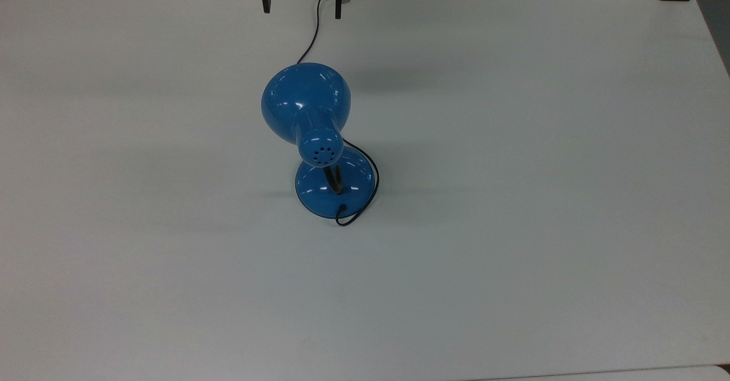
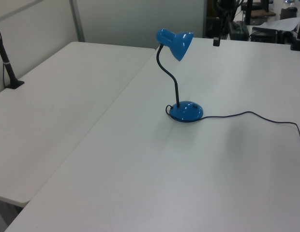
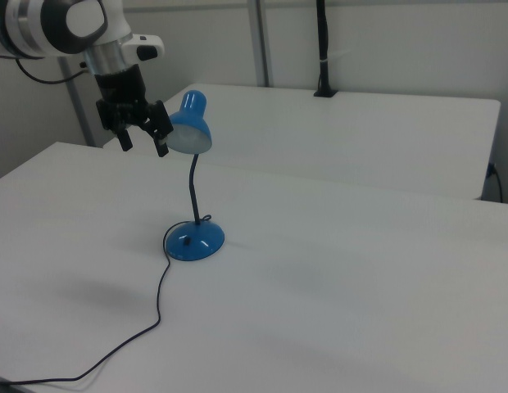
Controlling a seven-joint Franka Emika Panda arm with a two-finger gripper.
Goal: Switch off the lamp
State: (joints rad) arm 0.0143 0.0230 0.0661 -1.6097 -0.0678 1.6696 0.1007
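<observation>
Blue desk lamp alone mid-table, gripper hanging apart from it with fingers spread.

Top view: the lamp (image 1: 311, 124) stands mid white table (image 1: 542, 198), cord (image 1: 311, 36) running to the far edge; the gripper (image 1: 300, 4) hangs there, jaws wide; left view: shade faces the gripper (image 2: 216, 41); right view: the empty gripper (image 3: 143, 141) hovers just beside the shade.
</observation>
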